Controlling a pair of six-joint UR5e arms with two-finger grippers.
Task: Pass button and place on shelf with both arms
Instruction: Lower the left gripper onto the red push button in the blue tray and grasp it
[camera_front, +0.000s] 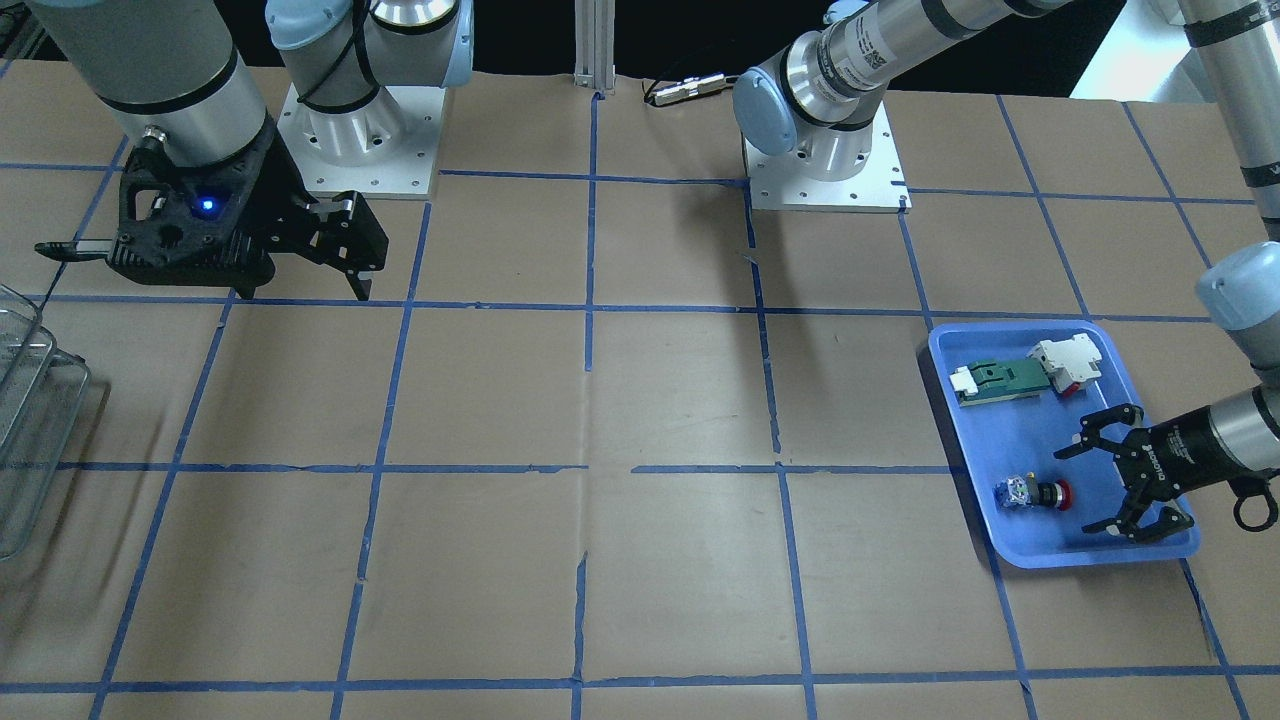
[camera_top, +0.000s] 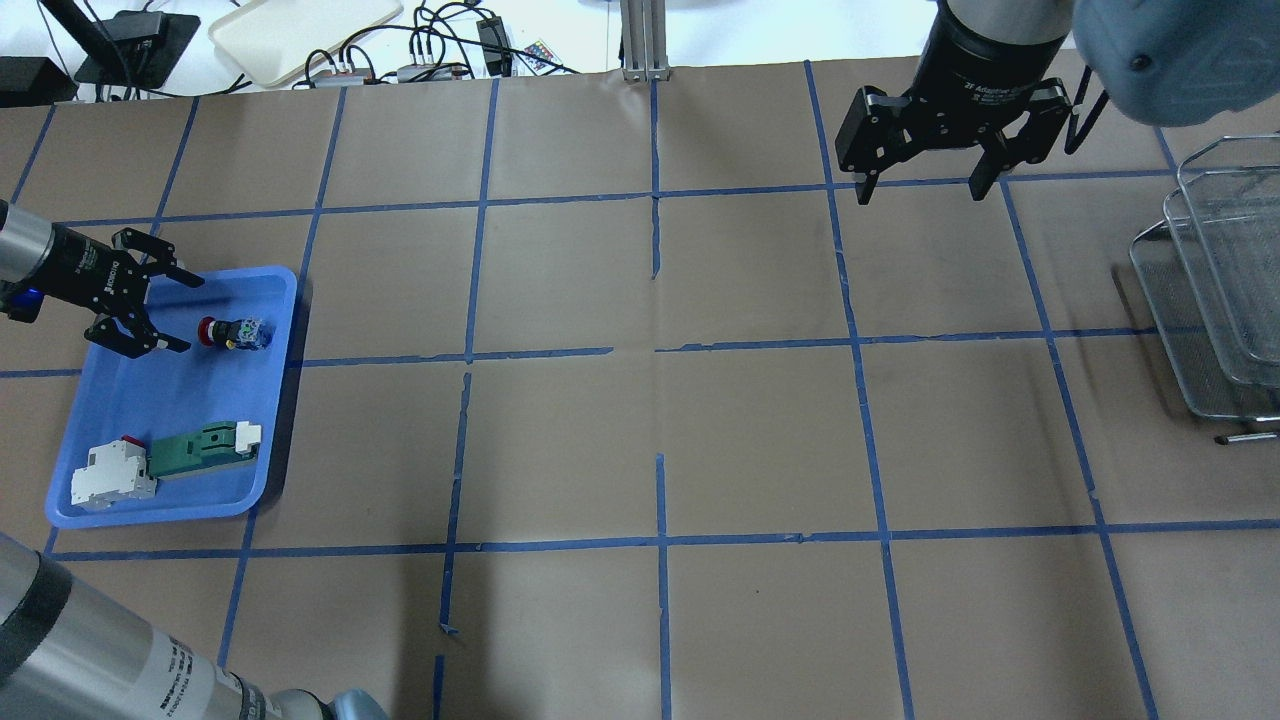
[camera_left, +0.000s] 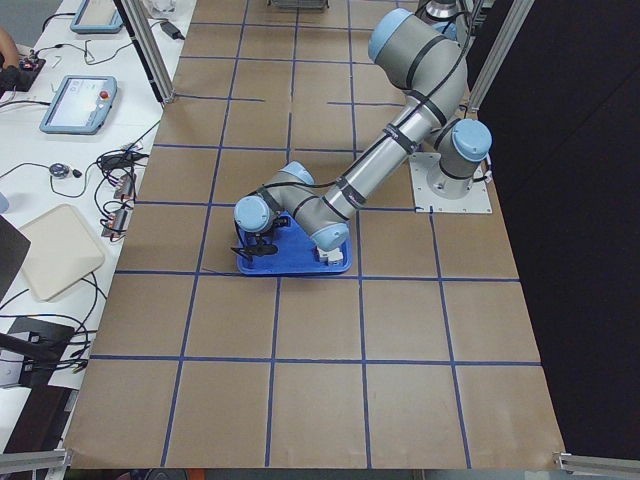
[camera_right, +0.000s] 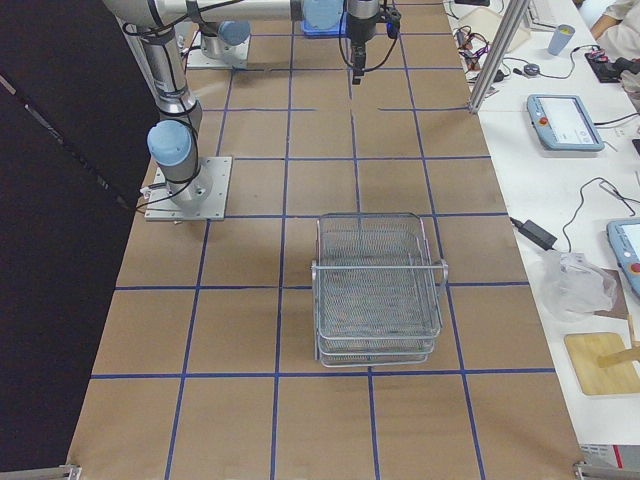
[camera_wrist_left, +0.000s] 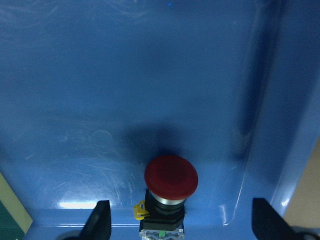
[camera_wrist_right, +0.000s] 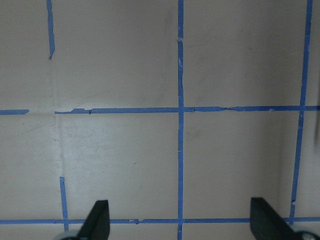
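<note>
Our left fingers are spread, the button lying just ahead between them, untouched; our right fingers hang spread, empty. We judge it light and rigid, its red dome slippery: take the black collar. One button, one green connector and one white block in one blue tray by the left edge of the tabletop; one shelf by its right edge.

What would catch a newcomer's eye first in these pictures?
On the robot's far left, the blue tray stands out, with the red-capped button lying in it and the left gripper open and aimed at its cap. At the opposite end stands the wire shelf, and the right gripper hangs open, holding nothing.
</note>
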